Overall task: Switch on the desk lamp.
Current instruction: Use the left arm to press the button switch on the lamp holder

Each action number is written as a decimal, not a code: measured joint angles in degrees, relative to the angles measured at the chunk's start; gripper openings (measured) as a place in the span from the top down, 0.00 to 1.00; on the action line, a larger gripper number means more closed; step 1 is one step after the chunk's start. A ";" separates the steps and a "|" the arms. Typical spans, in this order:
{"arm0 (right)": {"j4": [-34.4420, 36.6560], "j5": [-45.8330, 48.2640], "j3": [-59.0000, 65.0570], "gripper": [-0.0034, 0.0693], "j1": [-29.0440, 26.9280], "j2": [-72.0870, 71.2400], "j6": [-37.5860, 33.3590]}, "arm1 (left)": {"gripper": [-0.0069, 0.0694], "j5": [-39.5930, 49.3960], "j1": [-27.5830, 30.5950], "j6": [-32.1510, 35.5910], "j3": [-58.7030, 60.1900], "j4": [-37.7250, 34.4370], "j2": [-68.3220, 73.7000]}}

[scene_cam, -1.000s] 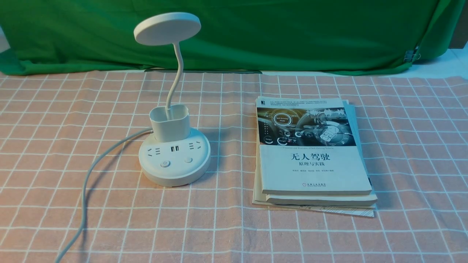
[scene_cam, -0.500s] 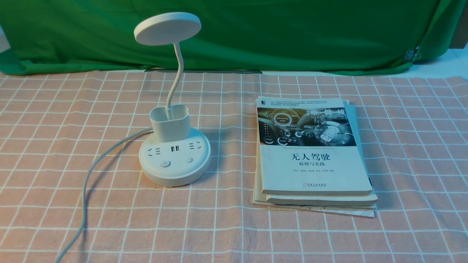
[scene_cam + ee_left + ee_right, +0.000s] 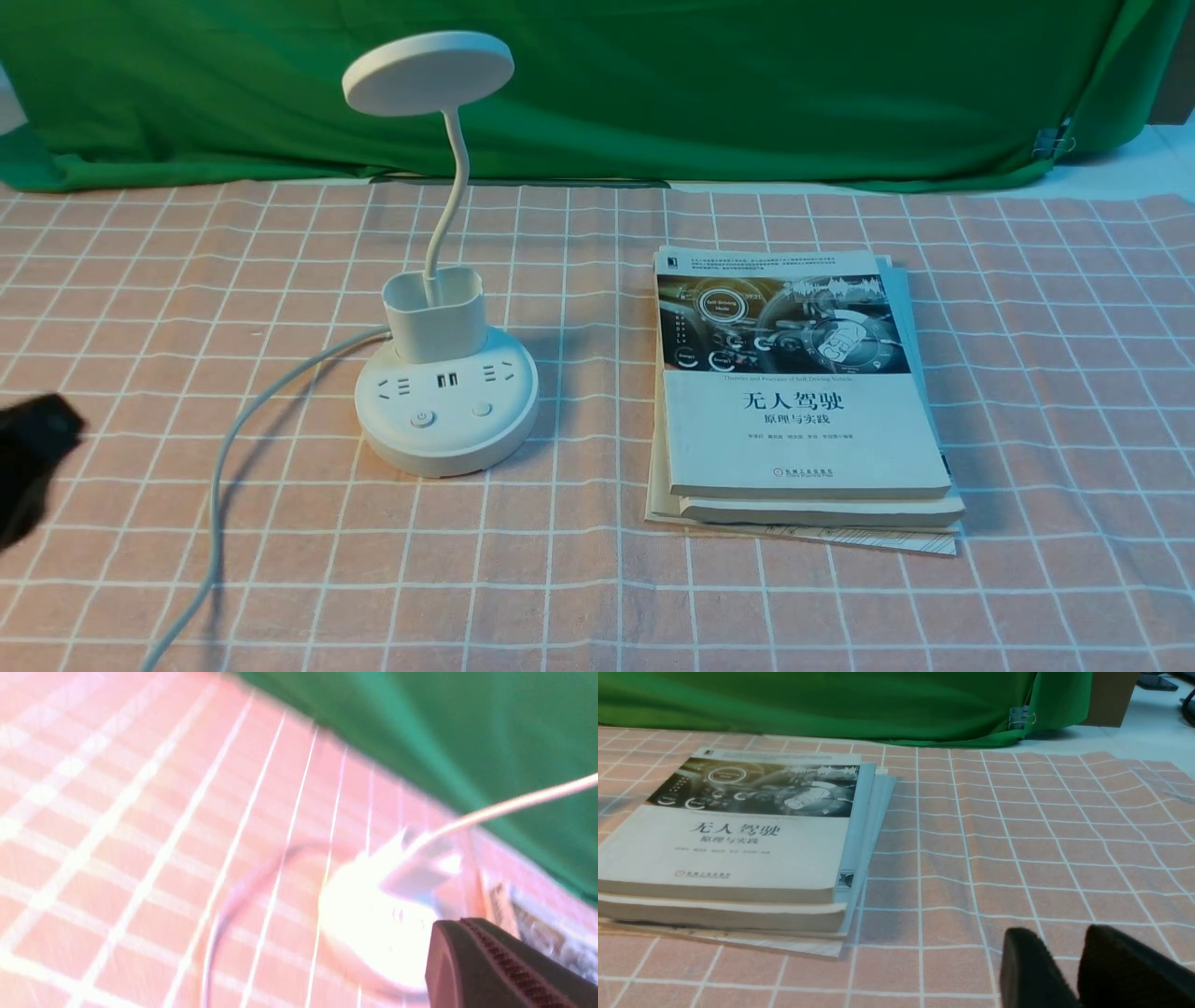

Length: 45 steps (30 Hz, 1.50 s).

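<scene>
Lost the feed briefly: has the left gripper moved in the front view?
Yes. The left gripper has entered at the front view's left edge, heading right toward the desk lamp, which stays put beside the books.

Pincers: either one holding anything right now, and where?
Nothing held. Left pincer is off to the lamp's left; right pincer is over bare cloth.

Pink checked tablecloth (image 3: 597,579) covers the table, wrinkled at 3 o'clock. Green backdrop (image 3: 747,84) along 12 o'clock edge. Bare white surface (image 3: 1139,163) at 2 o'clock. Lighting even.
</scene>
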 joint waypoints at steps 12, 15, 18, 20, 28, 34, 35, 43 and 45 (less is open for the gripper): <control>0.00 0.00 0.00 0.62 0.00 0.00 0.00 | 0.91 19.70 -0.48 43.01 -15.55 -37.78 35.12; 0.00 0.00 0.00 0.62 0.00 0.00 0.00 | 0.91 21.25 -3.35 44.08 -21.57 -37.08 41.72; 0.00 0.00 0.00 0.62 0.00 0.00 0.00 | 0.91 20.64 -8.79 42.43 -27.72 -30.99 47.30; 0.00 0.00 0.00 0.62 0.00 0.00 0.00 | 0.91 19.08 -11.61 38.57 -30.80 -24.71 49.85; 0.00 0.00 0.00 0.62 0.00 0.00 0.00 | 0.91 14.86 -19.09 18.52 -40.87 4.85 60.34; 0.00 0.00 0.00 0.62 0.00 0.00 0.00 | 0.91 10.83 -19.80 16.59 -43.35 8.51 66.07; 0.00 0.00 0.00 0.62 0.00 0.00 0.00 | 0.91 10.62 -19.80 16.45 -43.42 8.51 66.61; 0.00 0.00 0.00 0.62 0.00 0.00 0.00 | 0.91 8.04 -19.96 15.69 -44.34 8.78 68.51; 0.00 0.00 0.00 0.62 0.00 0.00 0.00 | 0.91 8.01 -19.96 15.55 -44.34 8.72 68.37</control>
